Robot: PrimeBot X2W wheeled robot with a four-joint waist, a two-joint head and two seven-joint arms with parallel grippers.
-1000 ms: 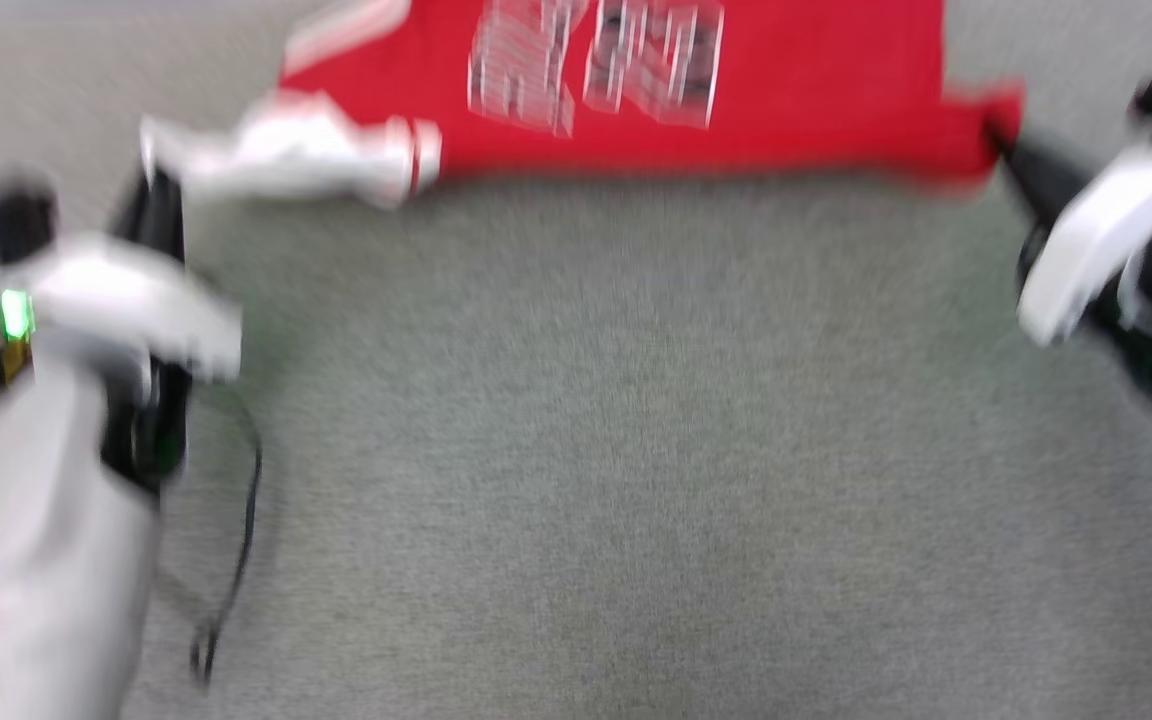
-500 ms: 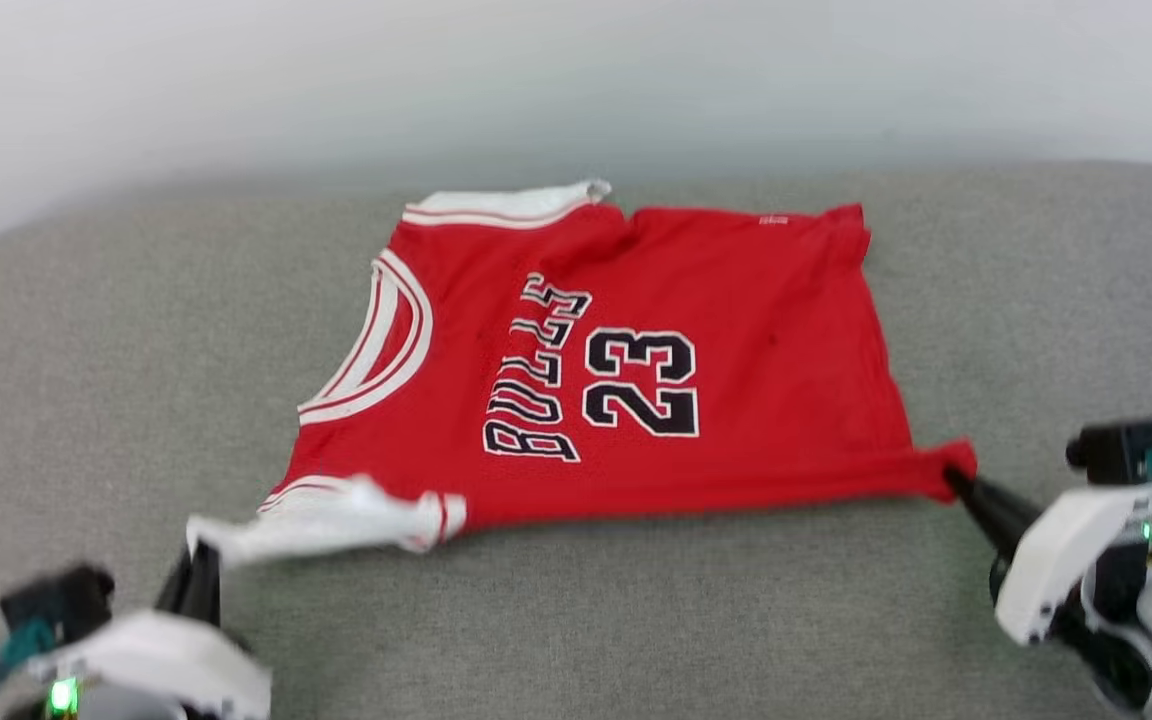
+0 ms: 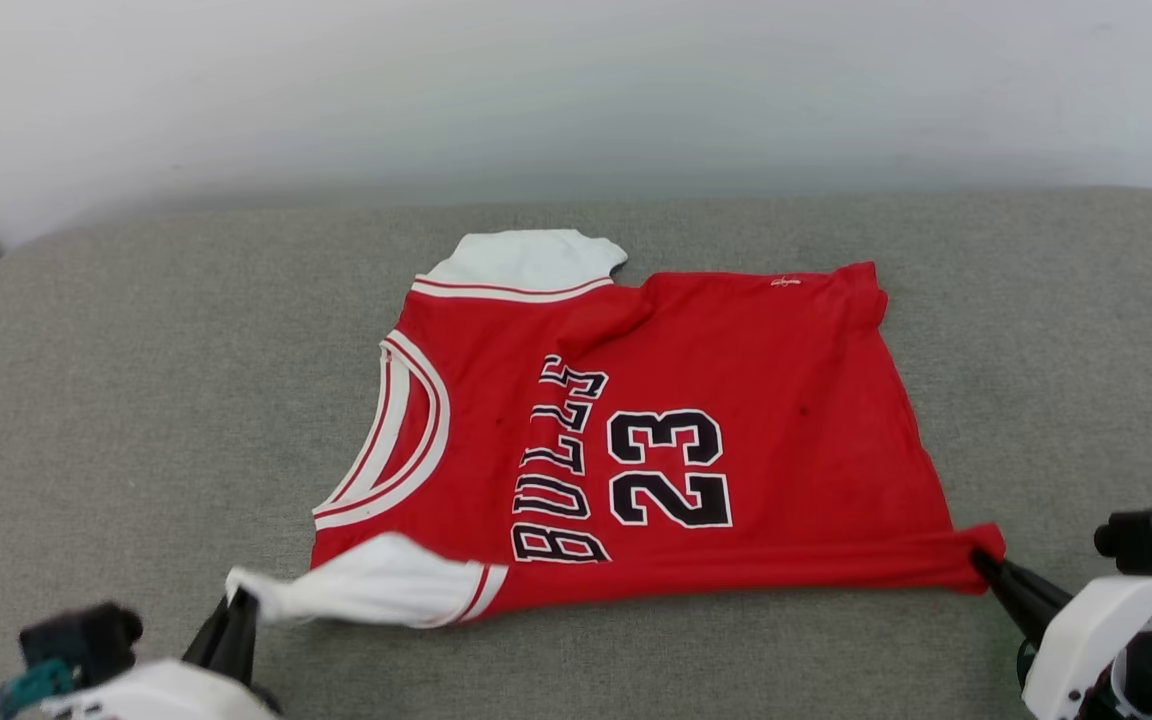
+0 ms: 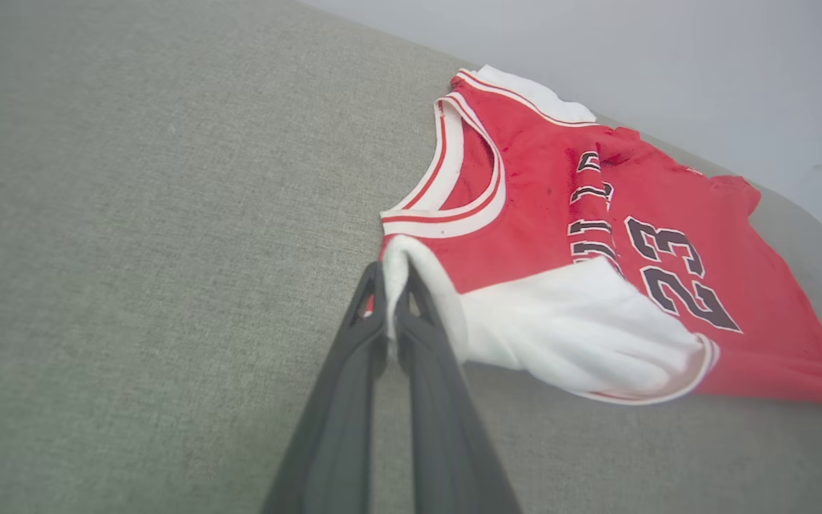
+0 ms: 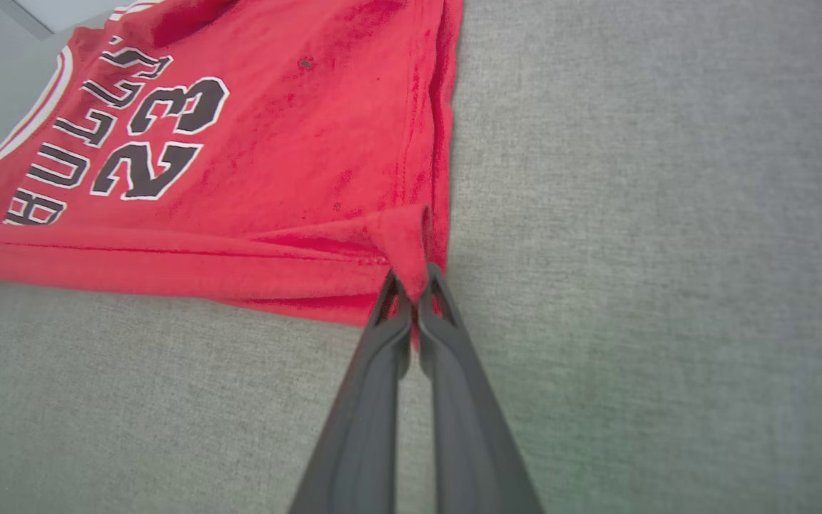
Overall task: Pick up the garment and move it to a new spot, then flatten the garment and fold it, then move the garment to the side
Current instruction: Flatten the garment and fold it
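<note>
The shirt is clamped in both of your 2 tools. The left tool [image 4: 391,289] pinches the white sleeve [image 3: 376,590] and the right tool [image 5: 411,285] pinches the near hem corner [image 3: 976,548]. Neither grip has changed over the last second. The shirt [image 3: 736,380] lies number-side up on the grey cushion [image 3: 116,400], its near edge stretched between them. The head camera has swung up and steadied, so I judge the shirt placed, with flattening under way.

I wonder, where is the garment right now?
Head view: the garment lies centred on the grey cushion, its near sleeve pinched by the left gripper, its near hem corner by the right gripper.
</note>
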